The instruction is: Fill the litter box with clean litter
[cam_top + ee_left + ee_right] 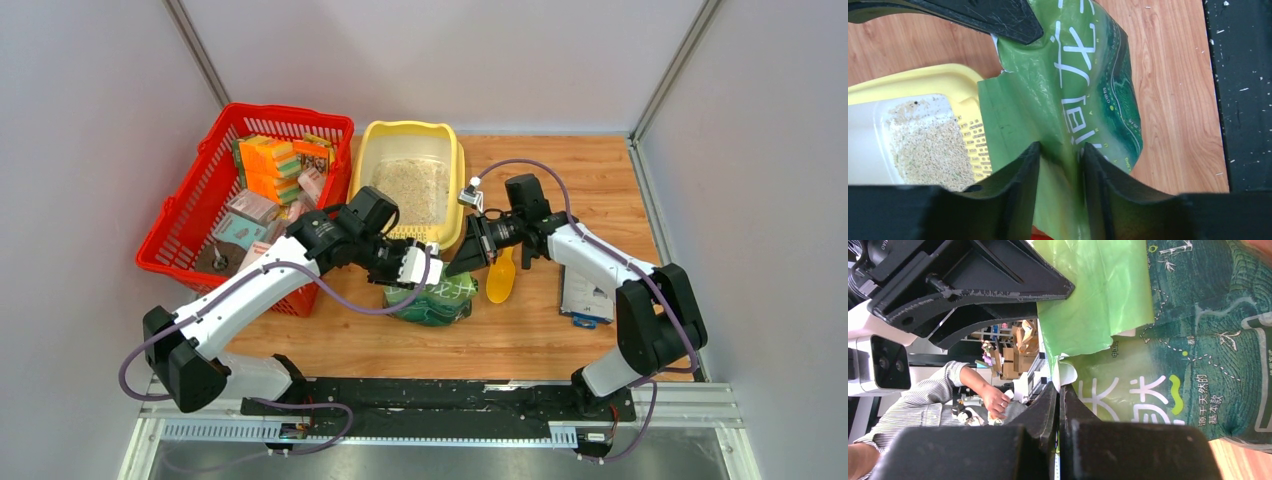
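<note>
The pale yellow litter box (pixel 400 130) stands at the back of the table with a patch of beige clean litter (pixel 412 190) in it. Its slotted lip (pixel 975 145) and the litter (pixel 928 150) show in the left wrist view. A green pouch (pixel 435 298) with white characters sits in front of the box. My left gripper (pixel 415 265) (pixel 1060 150) is closing on a bunched fold of the pouch (pixel 1088 90). From the right, my right gripper (pixel 462 258) (pixel 1059 387) is shut on the torn top edge of the pouch (pixel 1173 365).
A red mesh basket (pixel 180 225) full of small packages stands left of the litter box. A yellow scoop (pixel 500 280) lies on the wood just right of the pouch. A white and blue packet (pixel 585 295) lies by the right arm.
</note>
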Tool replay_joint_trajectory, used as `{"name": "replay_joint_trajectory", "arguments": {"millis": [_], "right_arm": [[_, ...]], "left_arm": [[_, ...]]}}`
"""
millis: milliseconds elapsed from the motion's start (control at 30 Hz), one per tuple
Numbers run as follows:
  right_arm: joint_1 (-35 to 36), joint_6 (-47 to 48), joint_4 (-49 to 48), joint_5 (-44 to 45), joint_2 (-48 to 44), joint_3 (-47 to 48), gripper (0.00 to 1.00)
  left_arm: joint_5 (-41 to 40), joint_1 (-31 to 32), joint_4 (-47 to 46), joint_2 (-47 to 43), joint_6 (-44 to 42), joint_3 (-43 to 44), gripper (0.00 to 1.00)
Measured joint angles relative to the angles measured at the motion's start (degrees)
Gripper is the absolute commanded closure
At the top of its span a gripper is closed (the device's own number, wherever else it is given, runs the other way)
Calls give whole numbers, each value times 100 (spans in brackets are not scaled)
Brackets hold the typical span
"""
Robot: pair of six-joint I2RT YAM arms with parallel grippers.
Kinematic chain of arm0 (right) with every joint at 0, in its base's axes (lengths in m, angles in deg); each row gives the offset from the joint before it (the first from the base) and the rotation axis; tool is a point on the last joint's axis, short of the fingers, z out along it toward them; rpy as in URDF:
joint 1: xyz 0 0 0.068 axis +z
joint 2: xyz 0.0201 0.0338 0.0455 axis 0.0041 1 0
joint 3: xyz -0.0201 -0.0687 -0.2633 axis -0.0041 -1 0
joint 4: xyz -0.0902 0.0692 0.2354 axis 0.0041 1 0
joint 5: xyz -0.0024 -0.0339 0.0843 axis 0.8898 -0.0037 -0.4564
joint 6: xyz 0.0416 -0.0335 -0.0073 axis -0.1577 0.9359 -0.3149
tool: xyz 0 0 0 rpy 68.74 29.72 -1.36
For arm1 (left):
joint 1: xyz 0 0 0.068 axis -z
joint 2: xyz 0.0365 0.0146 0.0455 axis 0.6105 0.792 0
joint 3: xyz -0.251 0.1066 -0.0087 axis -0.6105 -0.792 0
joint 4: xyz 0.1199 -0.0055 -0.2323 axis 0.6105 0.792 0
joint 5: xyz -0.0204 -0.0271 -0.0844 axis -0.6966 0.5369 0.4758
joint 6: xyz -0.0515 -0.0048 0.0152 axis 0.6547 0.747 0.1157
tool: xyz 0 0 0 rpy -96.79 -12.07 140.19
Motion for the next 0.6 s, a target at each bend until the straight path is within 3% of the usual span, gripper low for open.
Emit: {"name": "replay_joint_trajectory", "arguments": {"millis": [100, 267, 300, 433, 600], "right_arm": [[0, -66, -2, 7, 0, -7, 100], [2, -229, -2, 48, 0, -13, 100], [2, -271, -9, 55, 0, -24, 97], [-17, -507, -2, 70, 0, -74, 67], [-402, -313, 415, 131, -2, 103, 54]], "left_arm": [[26, 7, 68, 15, -17, 0, 76], [-57, 26, 52, 39, 48, 0, 88], [-74, 28, 37, 39, 87, -4, 92], [-105, 31, -57, 39, 332, -68, 100], [-173, 31, -273, 35, 804, -131, 100]]}}
